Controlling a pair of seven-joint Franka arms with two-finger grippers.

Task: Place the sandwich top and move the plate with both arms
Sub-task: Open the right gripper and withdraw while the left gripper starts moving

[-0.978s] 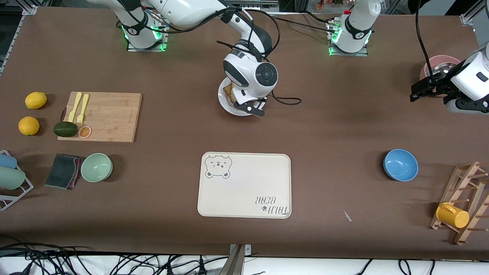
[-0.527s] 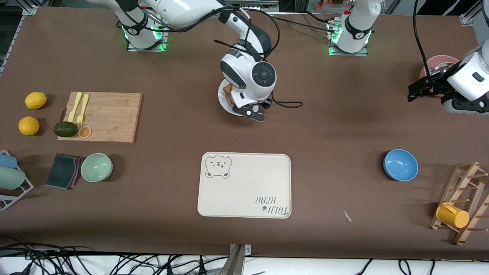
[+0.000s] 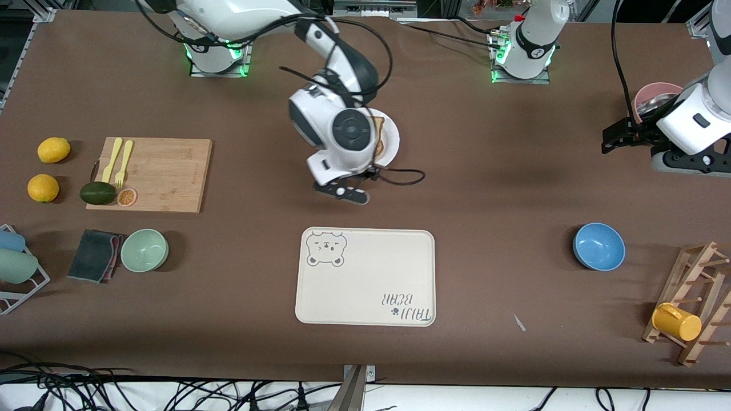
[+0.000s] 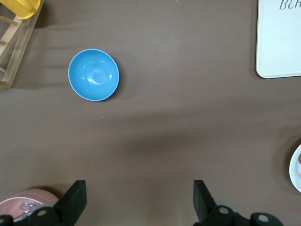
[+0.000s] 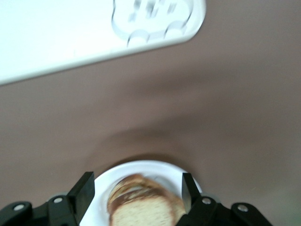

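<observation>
Front view, sandwich top point(image 3: 378, 137) on plate point(image 3: 391, 137), tray point(image 3: 365, 277) bare

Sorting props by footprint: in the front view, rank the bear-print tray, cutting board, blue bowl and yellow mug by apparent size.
1. Bear-print tray, largest.
2. Cutting board.
3. Blue bowl.
4. Yellow mug, smallest.

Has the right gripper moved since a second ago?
Yes. The right gripper has shifted toward the right arm's end of the table and closer to the bear-print tray, uncovering the sandwich top on the plate.
</observation>
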